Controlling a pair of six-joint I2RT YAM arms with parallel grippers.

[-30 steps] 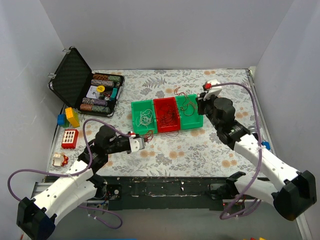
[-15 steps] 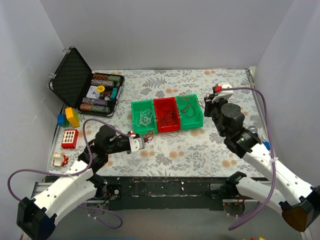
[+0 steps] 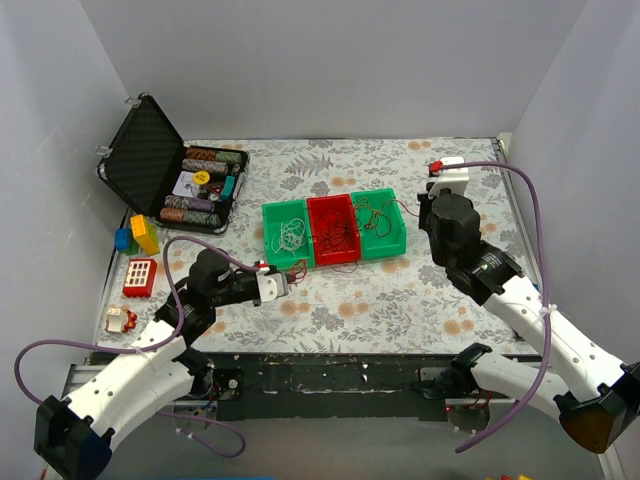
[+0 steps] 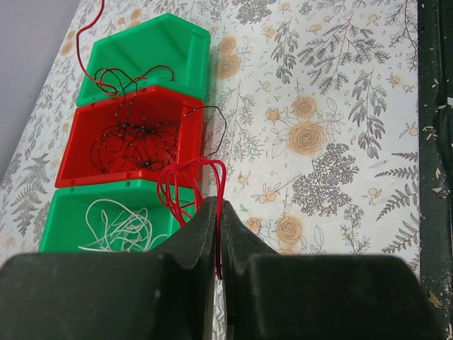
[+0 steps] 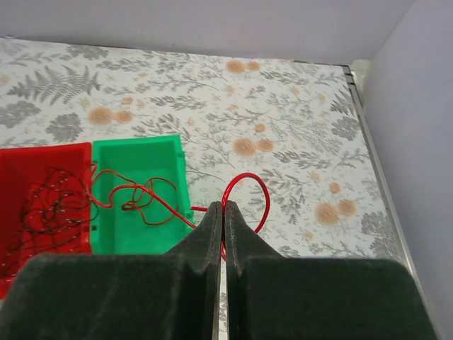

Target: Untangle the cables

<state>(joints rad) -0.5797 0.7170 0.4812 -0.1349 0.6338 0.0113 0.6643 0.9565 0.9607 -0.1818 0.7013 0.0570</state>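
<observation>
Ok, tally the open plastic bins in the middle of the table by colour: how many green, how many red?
Green open plastic bins: 2 (left one, right one)
Red open plastic bin: 1
Total: 3

Cables (image 3: 338, 232) lie in three adjoining bins (image 3: 335, 261); the case (image 3: 150, 150) sits far left.

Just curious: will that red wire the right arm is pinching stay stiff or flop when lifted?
Probably floppy: the red wire curls in loose loops past the right end effector. Likely light, being so thin. It may snag; its loops lie coiled in the green bin.
</observation>
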